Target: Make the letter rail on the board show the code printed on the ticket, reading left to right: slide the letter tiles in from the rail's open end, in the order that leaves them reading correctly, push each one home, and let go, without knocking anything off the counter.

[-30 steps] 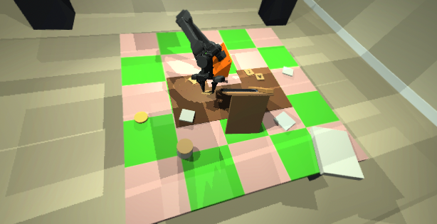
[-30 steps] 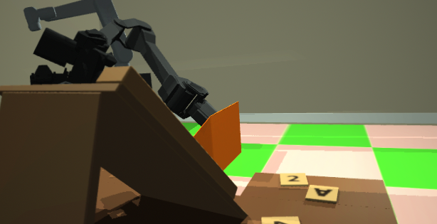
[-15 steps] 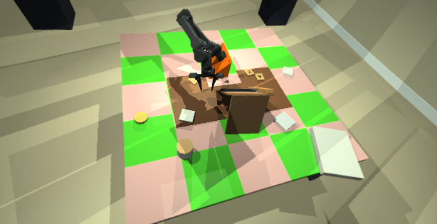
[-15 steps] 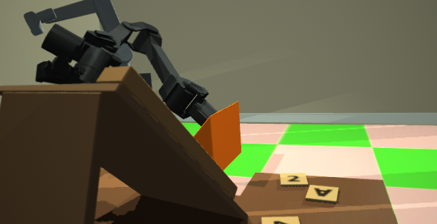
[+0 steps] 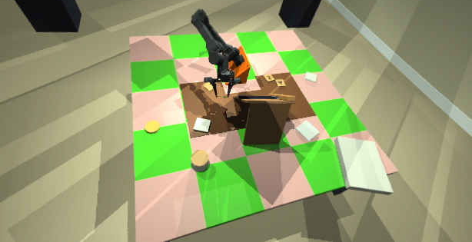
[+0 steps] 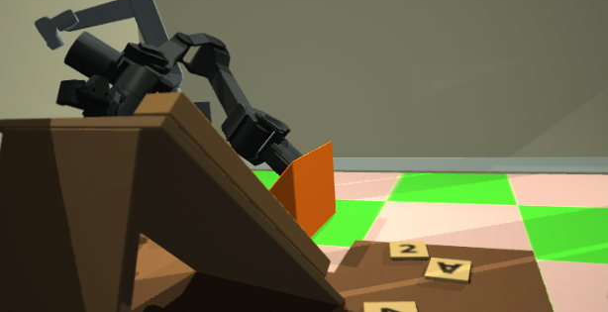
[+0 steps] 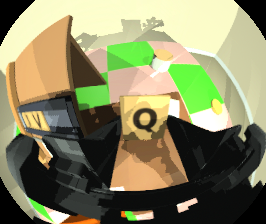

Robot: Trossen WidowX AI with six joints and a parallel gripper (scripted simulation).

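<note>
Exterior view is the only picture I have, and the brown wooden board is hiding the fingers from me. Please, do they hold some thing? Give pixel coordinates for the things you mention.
Observer: Yes, a pale yellow square tile with a black Q (image 5: 221,91) (image 7: 145,117) is between the black fingers (image 5: 231,87).
Operator: Thank you. Is the dark rail on the board already having something inside?
Observer: Yes, pale yellow lettering tiles (image 7: 35,120) show in it; I cannot read them surely.
Operator: And which round objects I am not seeing?
Observer: A yellow flat disc (image 5: 152,126) (image 7: 217,106), lying apart from the upright cylinder with tan top (image 5: 200,160) (image 7: 162,60).
</note>
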